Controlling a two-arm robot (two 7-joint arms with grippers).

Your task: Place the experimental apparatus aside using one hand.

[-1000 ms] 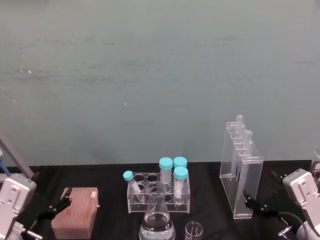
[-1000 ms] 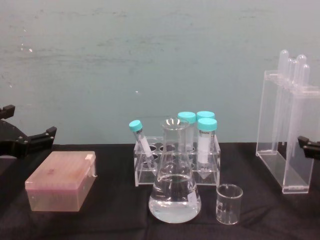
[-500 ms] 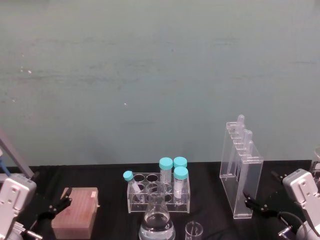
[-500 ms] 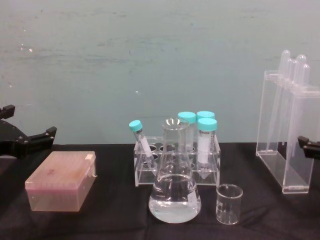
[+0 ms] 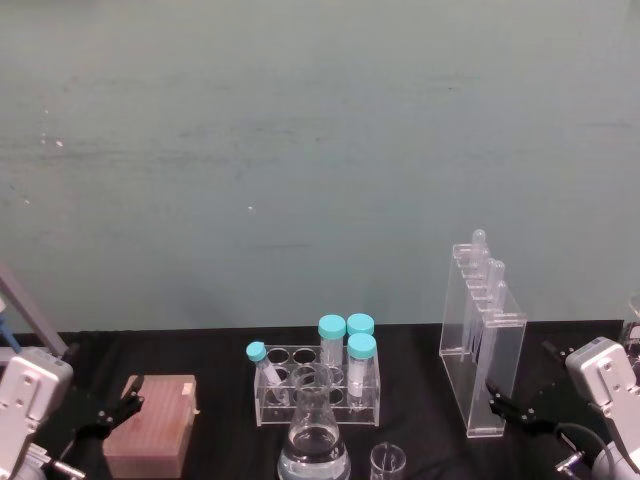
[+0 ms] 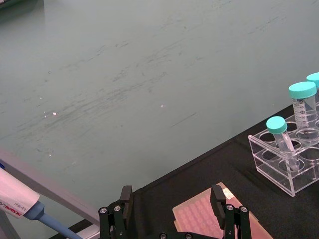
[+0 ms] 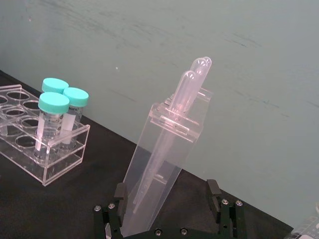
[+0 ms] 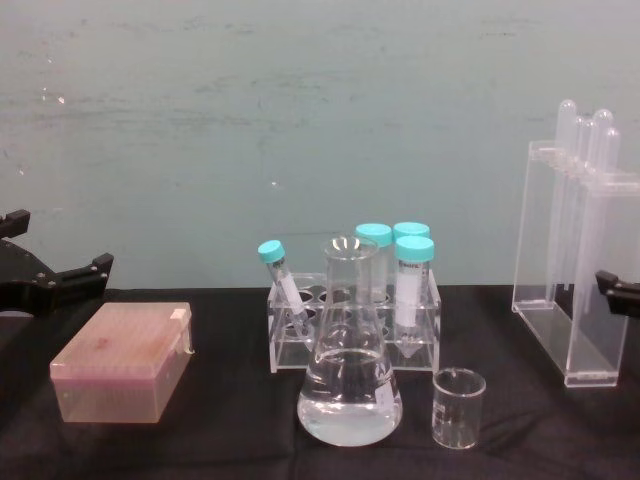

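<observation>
The experimental apparatus is clear labware on the black table. A tall clear stand with long tubes [image 5: 483,345] [image 8: 575,280] [image 7: 164,164] is at the right. A conical flask [image 5: 315,440] [image 8: 350,385] holding clear liquid sits at the front centre, with a small beaker [image 5: 387,462] [image 8: 459,407] just to its right. My right gripper [image 5: 520,372] [image 7: 166,191] is open beside the stand's near right side, holding nothing. My left gripper [image 5: 105,412] [image 6: 172,196] [image 8: 60,240] hangs open at the far left by the pink box.
A pink tip box [image 5: 150,425] [image 8: 125,362] lies at the left. A clear rack with teal-capped tubes [image 5: 320,385] [image 8: 355,310] stands behind the flask. A pipette [image 6: 20,206] leans at the far left. A green wall closes the table's back edge.
</observation>
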